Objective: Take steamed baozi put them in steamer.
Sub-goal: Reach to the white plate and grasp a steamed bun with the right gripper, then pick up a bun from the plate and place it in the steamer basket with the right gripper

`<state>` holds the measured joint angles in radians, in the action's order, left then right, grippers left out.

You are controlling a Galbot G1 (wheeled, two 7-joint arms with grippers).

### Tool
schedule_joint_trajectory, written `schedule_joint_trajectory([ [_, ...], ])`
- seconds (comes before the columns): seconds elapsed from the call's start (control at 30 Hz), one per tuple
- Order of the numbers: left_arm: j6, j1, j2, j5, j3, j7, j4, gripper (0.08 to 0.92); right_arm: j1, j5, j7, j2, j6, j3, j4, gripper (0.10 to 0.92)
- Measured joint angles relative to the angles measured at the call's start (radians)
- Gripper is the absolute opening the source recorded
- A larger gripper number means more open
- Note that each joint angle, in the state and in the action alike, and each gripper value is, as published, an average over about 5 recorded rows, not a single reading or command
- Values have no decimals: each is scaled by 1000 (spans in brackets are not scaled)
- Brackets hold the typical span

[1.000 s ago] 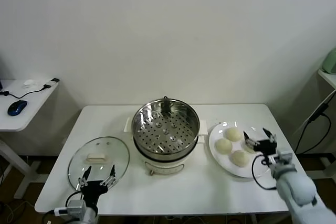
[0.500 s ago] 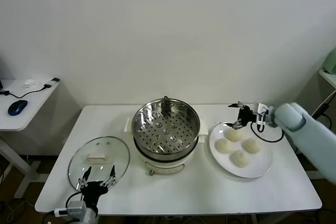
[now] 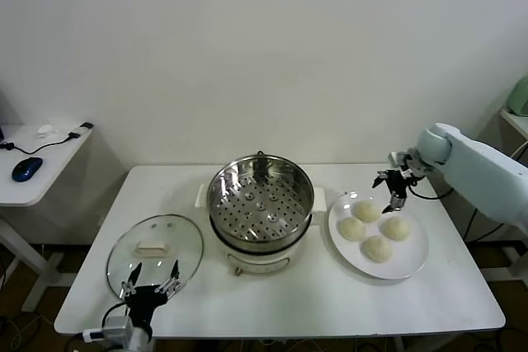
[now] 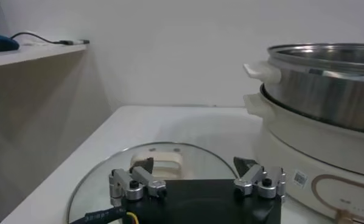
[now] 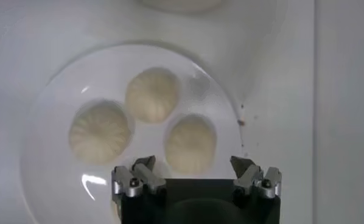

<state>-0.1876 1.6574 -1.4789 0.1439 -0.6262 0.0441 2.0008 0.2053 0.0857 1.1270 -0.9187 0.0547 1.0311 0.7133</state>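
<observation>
A white table (image 3: 272,302) is the landmark here. On its near left part lies a round glass lid (image 3: 154,253) with a pale knob at its middle. On its right part sits a flat white plate (image 3: 407,261). Off the table's left edge stands a higher white side desk (image 3: 33,183), carrying a blue mouse (image 3: 26,168) and a black cable (image 3: 62,141).

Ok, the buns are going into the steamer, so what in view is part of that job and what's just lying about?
Part of the job:
buns, four on the plate
steamer, tray empty
right gripper, open above the buns

Lying about:
glass lid on the table
left gripper, parked open by the lid
mouse on the side desk
</observation>
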Motion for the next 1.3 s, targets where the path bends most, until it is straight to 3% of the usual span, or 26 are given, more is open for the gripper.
schedule_joint_trajectory([
  [0.4, 4, 8, 0, 2, 3, 0, 2, 823, -60, -44, -30, -127, -32, -22, -157, 817],
  [0.77, -3, 11, -3, -4, 10, -1, 16, 823, -67, -80, -43, -149, -61, -48, -185, 685],
  [0.97, -2, 16, -3, -12, 12, -1, 22, 823, 6, -11, -33, -111, -67, -6, -107, 679],
  [1.3, 2, 21, -2, -28, 29, -1, 36, 823, 365, 215, 29, -96, 39, 221, 158, 680],
])
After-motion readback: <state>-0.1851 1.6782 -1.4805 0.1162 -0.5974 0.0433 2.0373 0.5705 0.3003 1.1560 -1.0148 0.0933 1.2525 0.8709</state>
